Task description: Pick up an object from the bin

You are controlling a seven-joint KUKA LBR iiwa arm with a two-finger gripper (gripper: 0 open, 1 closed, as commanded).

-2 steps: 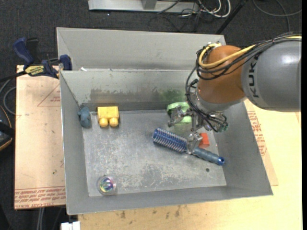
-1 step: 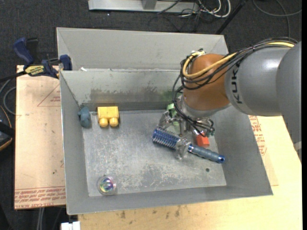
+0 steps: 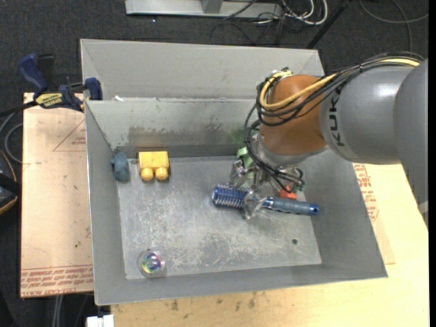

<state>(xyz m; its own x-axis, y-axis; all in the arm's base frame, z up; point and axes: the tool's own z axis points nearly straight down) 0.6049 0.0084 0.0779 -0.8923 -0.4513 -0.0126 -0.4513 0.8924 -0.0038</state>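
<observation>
Grey bin (image 3: 204, 247) floor bears a blue hairbrush (image 3: 228, 197), bristles left, handle right, beneath the pincer (image 3: 252, 205), grip unclear.

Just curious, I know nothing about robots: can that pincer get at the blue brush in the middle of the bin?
Probably yes. The pincer hangs right over the blue brush, where bristles meet handle, and nothing lies on top of it; only a small red thing sits close by.

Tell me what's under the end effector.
A blue brush, bristled head left, handle right. A red thing shows by the handle; the end effector covers the brush's middle and anything else there.
</observation>
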